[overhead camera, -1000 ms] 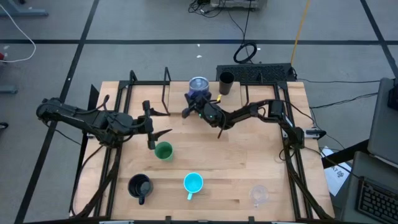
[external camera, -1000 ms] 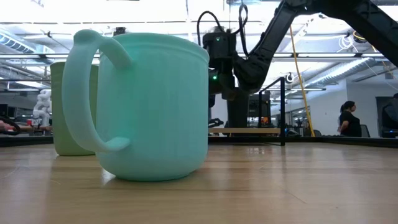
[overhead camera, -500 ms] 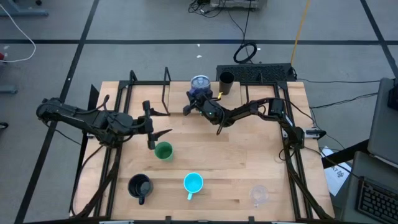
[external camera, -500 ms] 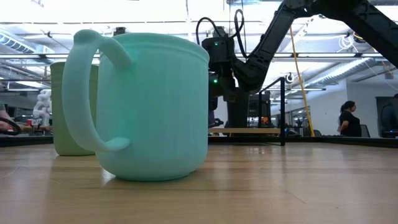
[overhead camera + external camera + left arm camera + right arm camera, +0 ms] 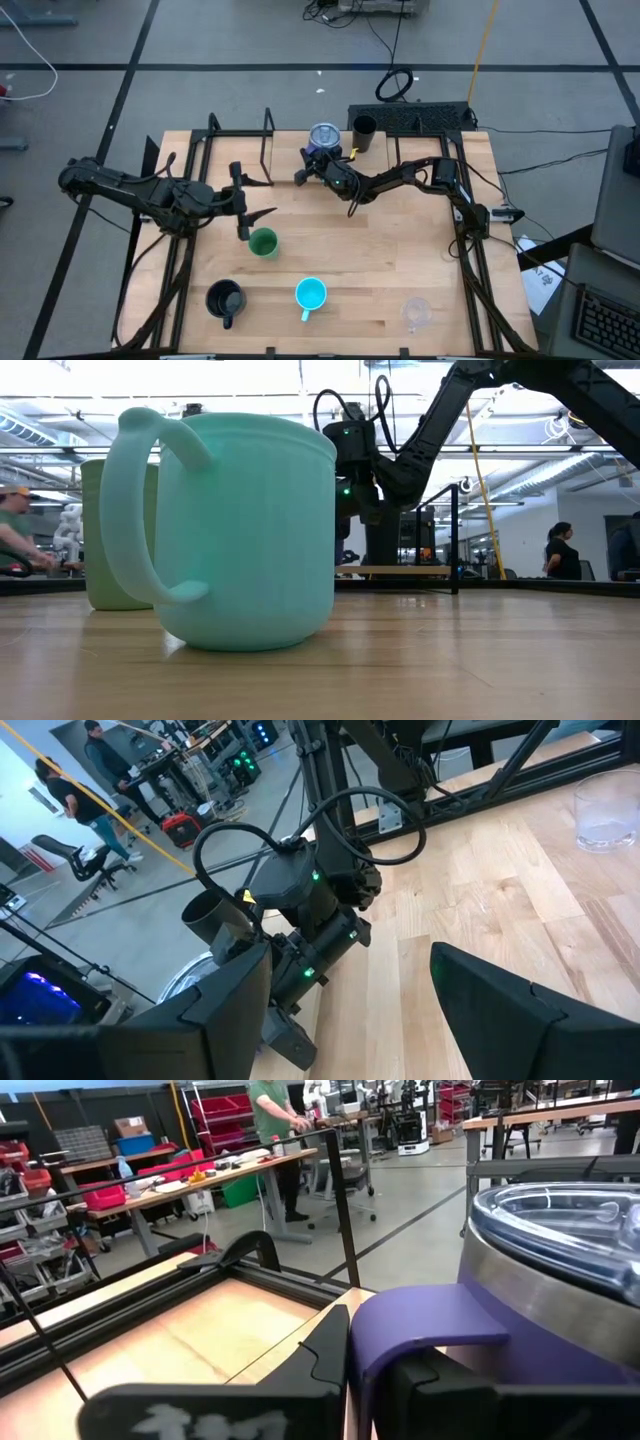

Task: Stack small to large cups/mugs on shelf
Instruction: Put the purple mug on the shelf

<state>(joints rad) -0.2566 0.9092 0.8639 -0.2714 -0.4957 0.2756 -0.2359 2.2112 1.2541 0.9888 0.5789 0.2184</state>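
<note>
Since a second earlier the blue-purple mug [image 5: 323, 139] had stayed in about the same place; its purple handle was pinched between the fingers [image 5: 330, 1355] of the right gripper [image 5: 316, 166], which were nearly pressed together on it. In the right wrist view the mug's silvery wall and clear lid were seen just beyond the fingers. The mug was held at the twelve o'clock edge of the tabletop [image 5: 400, 250], with the dark tumbler [image 5: 363, 132] just beside it toward three o'clock.

The fingers [image 5: 490, 1000] of the left gripper [image 5: 243, 209] were spread, with nothing between them, and were held near nine o'clock, just beside the green cup [image 5: 263, 242]. Along the six o'clock edge were found the black handled mug [image 5: 225, 300], the cyan handled mug [image 5: 311, 295] and the clear cup [image 5: 416, 313]. The shelf could not be clearly made out.
</note>
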